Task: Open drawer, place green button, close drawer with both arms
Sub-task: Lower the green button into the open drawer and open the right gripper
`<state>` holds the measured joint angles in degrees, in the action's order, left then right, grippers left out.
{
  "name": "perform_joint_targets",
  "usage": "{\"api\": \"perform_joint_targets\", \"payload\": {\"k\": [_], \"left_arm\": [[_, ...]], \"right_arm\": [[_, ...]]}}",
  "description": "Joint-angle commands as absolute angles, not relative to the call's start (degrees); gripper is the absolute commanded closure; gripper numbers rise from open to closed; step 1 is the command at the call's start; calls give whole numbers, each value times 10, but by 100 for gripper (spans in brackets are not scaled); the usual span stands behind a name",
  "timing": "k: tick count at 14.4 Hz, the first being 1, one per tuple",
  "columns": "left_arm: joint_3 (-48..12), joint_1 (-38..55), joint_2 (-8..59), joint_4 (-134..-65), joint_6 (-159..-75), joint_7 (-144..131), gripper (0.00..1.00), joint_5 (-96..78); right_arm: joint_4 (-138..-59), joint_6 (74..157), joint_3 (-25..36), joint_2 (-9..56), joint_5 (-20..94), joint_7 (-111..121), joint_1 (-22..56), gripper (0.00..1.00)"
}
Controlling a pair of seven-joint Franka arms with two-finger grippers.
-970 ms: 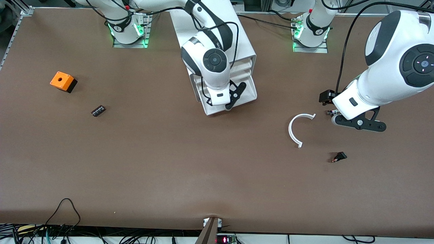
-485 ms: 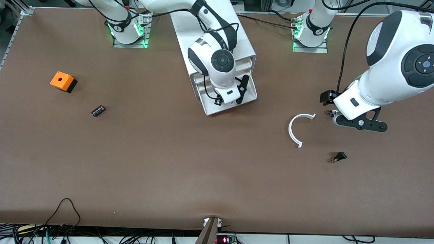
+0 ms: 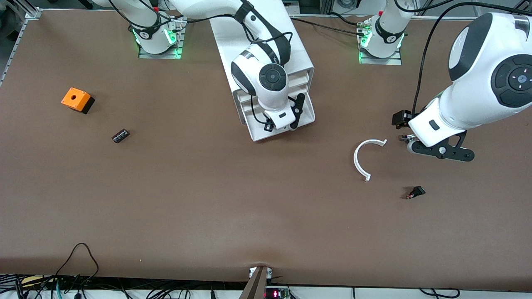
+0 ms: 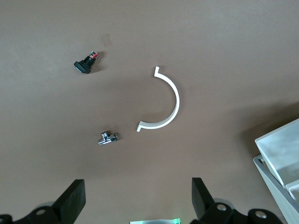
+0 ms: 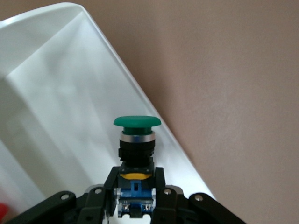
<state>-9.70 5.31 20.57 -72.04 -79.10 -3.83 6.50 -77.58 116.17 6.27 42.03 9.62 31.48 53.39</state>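
right gripper [image 5: 137,205] shifted farther over open drawer [image 3: 266,124], clamped on button [image 5: 137,140]; left gripper [image 4: 135,200] spread wide, empty.

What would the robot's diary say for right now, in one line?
right gripper: shut on button, over open drawer | left gripper: open, waiting over table near white arc | step: drop button in

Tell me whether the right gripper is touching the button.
Touching. In the right wrist view the right gripper is shut on the button, its black fingers pressed against both sides of the body, over the open drawer.
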Motion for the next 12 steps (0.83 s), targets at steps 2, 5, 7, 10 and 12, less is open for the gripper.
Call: {"api": "perform_joint_targets", "payload": {"k": [2,5,7,10,12], "left_arm": [[-98,53,199,-716,-778,-37,0,71],[-98,54,199,-716,-777,-40,0,64],[-98,53,199,-717,-776,-40,0,64],[-98,53,199,-716,-776,-40,0,64],[-98,53,199,-716,-776,-40,0,64]], "right_arm": [[-768,1204,68,439,102,333,538,76],[-768,1205,69,441,102,333,537,62],[-768,1205,69,441,102,331,535,25],[-767,1200,73,436,103,334,538,0],[-766,1181,86,429,105,335,538,0]]}}
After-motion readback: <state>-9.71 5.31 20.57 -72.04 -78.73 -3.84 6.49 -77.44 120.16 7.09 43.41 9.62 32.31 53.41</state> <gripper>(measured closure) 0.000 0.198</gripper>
